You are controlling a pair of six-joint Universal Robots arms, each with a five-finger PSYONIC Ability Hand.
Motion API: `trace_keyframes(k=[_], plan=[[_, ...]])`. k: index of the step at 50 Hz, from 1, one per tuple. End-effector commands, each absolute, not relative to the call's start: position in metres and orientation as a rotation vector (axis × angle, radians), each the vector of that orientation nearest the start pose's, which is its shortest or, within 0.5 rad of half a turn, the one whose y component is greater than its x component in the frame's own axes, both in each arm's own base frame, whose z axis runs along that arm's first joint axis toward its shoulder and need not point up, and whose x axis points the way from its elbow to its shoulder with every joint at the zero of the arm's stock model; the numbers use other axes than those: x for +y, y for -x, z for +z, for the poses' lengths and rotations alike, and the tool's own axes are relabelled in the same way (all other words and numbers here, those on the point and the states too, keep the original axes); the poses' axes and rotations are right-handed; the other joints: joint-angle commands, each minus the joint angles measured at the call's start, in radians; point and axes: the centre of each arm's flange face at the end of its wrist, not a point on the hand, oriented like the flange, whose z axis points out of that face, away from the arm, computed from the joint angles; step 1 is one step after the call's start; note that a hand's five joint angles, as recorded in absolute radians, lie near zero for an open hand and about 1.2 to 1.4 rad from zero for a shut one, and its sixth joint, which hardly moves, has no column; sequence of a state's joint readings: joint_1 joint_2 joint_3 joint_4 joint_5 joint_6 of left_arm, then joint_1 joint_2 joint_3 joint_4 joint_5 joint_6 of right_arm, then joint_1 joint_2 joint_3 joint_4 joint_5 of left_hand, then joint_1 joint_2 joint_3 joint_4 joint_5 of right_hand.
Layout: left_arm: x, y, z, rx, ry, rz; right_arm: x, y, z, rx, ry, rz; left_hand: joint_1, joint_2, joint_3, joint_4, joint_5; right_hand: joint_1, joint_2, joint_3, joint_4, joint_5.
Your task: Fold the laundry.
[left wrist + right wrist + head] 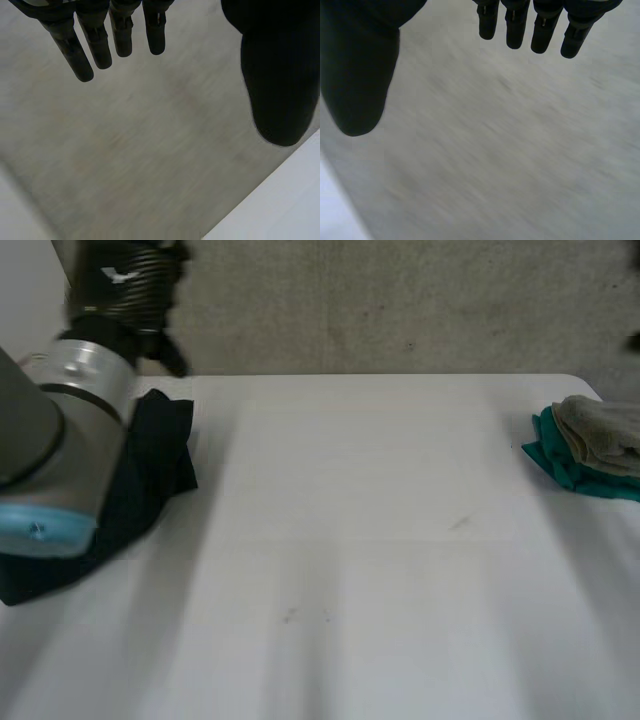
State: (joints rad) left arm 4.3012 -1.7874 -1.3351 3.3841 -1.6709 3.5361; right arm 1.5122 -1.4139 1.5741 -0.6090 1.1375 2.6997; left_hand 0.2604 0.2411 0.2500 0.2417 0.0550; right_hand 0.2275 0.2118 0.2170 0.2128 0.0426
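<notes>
The left hand [97, 42] is released, with its fingers straight and its thumb apart, and it holds nothing. Before its palm is the grey wall, and an edge of the white table [350, 540] lies just past the thumb, so the hand appears to be raised high above the table, pointing at the wall. The right hand [542, 27] is released in the same way, fingers straight and thumb wide, facing the grey wall.

In the head view, the left arm [60, 430] crosses the table's left edge. A dark cloth [160, 460] lies crumpled on the table beneath it, partly covered by the arm. The cloth's long axis runs along the table's left edge, from the far side toward the near side. At the table's right edge, well apart from the dark cloth, a teal cloth [550, 455] lies with a grey-beige towel [600, 430] on top of it. The middle of the table is bare.

There are at least three pieces of laundry: one dark cloth, one teal cloth and one towel, lying in two places. There are two hands, both free.

The left arm is much nearer the dark cloth, which is probably the piece to fold. The left hand would have to come down and back toward the near side to reach it.
</notes>
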Motion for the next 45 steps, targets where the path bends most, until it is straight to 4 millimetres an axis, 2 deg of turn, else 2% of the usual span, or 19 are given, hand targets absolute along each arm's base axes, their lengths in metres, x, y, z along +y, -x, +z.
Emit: trace_keyframes(k=[1, 4, 5, 8, 10, 14, 15, 16, 17, 22, 23, 27, 31, 33, 37, 39, 42, 43, 45], plan=[[-0.38, 0.191, 0.252, 1.819, -0.657, -1.962, -0.269, -0.234, 0.236, 1.526, 1.229, -2.215, -0.047, -0.028, -0.036, -0.028, -0.016, -0.053, -0.037, -0.042, -0.038, -0.043], [-0.398, 0.174, 0.22, 1.853, -0.714, -1.845, -0.252, -0.24, 0.217, 1.581, 1.28, -2.122, -0.05, -0.031, -0.039, -0.031, -0.019, -0.053, -0.037, -0.042, -0.038, -0.043], [-0.408, 0.167, 0.194, 1.894, -0.785, -1.796, -0.245, -0.24, 0.207, 1.623, 1.311, -2.08, -0.044, -0.025, -0.034, -0.025, -0.013, -0.053, -0.037, -0.042, -0.038, -0.043], [-0.416, 0.164, 0.156, 1.975, -0.952, -1.782, -0.241, -0.238, 0.189, 1.717, 1.356, -2.035, -0.032, -0.013, -0.022, -0.014, -0.001, -0.053, -0.037, -0.042, -0.038, -0.043], [-0.418, 0.167, 0.147, 1.989, -1.019, -1.802, -0.242, -0.236, 0.182, 1.763, 1.367, -2.024, -0.006, 0.013, 0.004, 0.013, 0.025, -0.053, -0.037, -0.042, -0.038, -0.043], [-0.425, 0.165, 0.138, 2.003, -1.04, -1.823, -0.248, -0.229, 0.17, 1.869, 1.343, -2.012, 0.469, 0.488, 0.479, 0.487, 0.499, -0.053, -0.037, -0.042, -0.038, -0.043], [-0.427, 0.165, 0.139, 2.0, -1.031, -1.82, -0.248, -0.228, 0.17, 1.881, 1.338, -2.017, 0.656, 0.675, 0.666, 0.675, 0.687, -0.053, -0.037, -0.042, -0.038, -0.043], [-0.428, 0.166, 0.141, 1.991, -1.021, -1.82, -0.25, -0.227, 0.17, 1.894, 1.329, -2.032, 1.03, 1.049, 1.04, 1.048, 1.061, -0.053, -0.037, -0.042, -0.038, -0.043], [-0.428, 0.168, 0.142, 1.987, -1.013, -1.819, -0.252, -0.226, 0.17, 1.899, 1.325, -2.039, 1.135, 1.154, 1.145, 1.154, 1.166, -0.053, -0.037, -0.042, -0.038, -0.043], [-0.42, 0.186, 0.17, 1.925, -0.951, -1.901, -0.253, -0.224, 0.176, 1.896, 1.316, -2.073, 1.136, 1.155, 1.146, 1.155, 1.167, -0.053, -0.037, -0.042, -0.038, -0.043], [-0.41, 0.201, 0.196, 1.878, -0.934, -2.003, -0.254, -0.224, 0.18, 1.89, 1.307, -2.094, 1.136, 1.155, 1.146, 1.155, 1.167, -0.053, -0.037, -0.042, -0.038, -0.043], [-0.376, 0.236, 0.246, 1.83, -0.883, -2.257, -0.254, -0.222, 0.191, 1.882, 1.286, -2.148, 1.136, 1.155, 1.146, 1.155, 1.167, -0.053, -0.037, -0.042, -0.038, -0.043], [-0.335, 0.273, 0.278, 1.82, -0.905, -2.469, -0.257, -0.219, 0.197, 1.907, 1.254, -2.192, 1.136, 1.155, 1.146, 1.155, 1.167, -0.053, -0.037, -0.042, -0.038, -0.043], [-0.317, 0.289, 0.283, 1.838, -0.939, -2.531, -0.258, -0.217, 0.201, 1.922, 1.238, -2.216, 1.136, 1.155, 1.146, 1.155, 1.167, -0.053, -0.037, -0.042, -0.038, -0.043], [-0.275, 0.335, 0.257, 1.938, -1.142, -2.553, -0.26, -0.213, 0.204, 1.965, 1.191, -2.251, 1.136, 1.155, 1.146, 1.155, 1.167, -0.053, -0.037, -0.042, -0.038, -0.043], [-0.25, 0.364, 0.23, 2.005, -1.294, -2.516, -0.261, -0.212, 0.204, 1.982, 1.175, -2.259, 1.136, 1.155, 1.146, 1.155, 1.167, -0.053, -0.037, -0.042, -0.038, -0.043], [-0.22, 0.387, 0.205, 2.069, -1.451, -2.466, -0.261, -0.211, 0.204, 1.99, 1.171, -2.26, 1.136, 1.155, 1.146, 1.155, 1.167, -0.053, -0.037, -0.042, -0.038, -0.043], [-0.204, 0.395, 0.195, 2.078, -1.526, -2.451, -0.261, -0.211, 0.204, 1.993, 1.169, -2.258, 0.567, 0.586, 0.577, 0.585, 0.597, -0.053, -0.037, -0.042, -0.038, -0.043], [-0.193, 0.401, 0.195, 2.065, -1.576, -2.455, -0.262, -0.21, 0.203, 1.998, 1.169, -2.259, 0.102, 0.121, 0.112, 0.121, 0.133, -0.053, -0.037, -0.042, -0.038, -0.043]])
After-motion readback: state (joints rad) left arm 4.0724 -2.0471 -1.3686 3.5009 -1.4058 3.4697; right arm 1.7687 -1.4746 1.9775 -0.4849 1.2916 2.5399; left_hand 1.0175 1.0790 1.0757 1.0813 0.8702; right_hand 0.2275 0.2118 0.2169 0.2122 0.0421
